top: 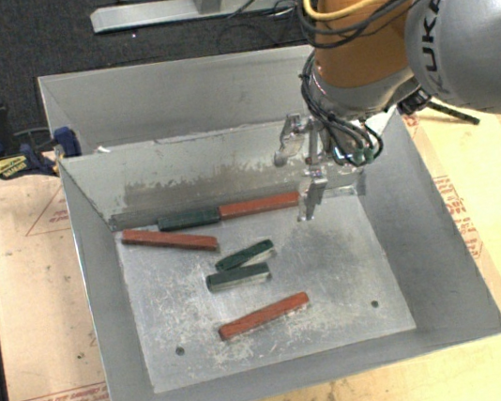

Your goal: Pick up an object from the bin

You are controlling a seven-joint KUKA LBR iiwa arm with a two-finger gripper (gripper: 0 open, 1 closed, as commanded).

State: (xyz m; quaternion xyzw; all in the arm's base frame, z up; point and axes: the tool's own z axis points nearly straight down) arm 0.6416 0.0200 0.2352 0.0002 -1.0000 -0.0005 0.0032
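Note:
My gripper (309,206) hangs low at the back right of the bin floor, under the arm's orange cover. Its tip is just past the right end of a red-brown stick (259,205) that lies along the foot of the back wall. A dark green stick (189,219) continues that line to the left. Two short dark green sticks (244,256) (238,277) lie side by side in the middle of the bin, down and left of the gripper. I see nothing held in the gripper.
Another red-brown stick (170,241) lies slanted at the back left. A third red-brown stick (263,315) lies towards the front of the floor. The bin's sloped walls rise on all sides, and the right wall is close to the gripper.

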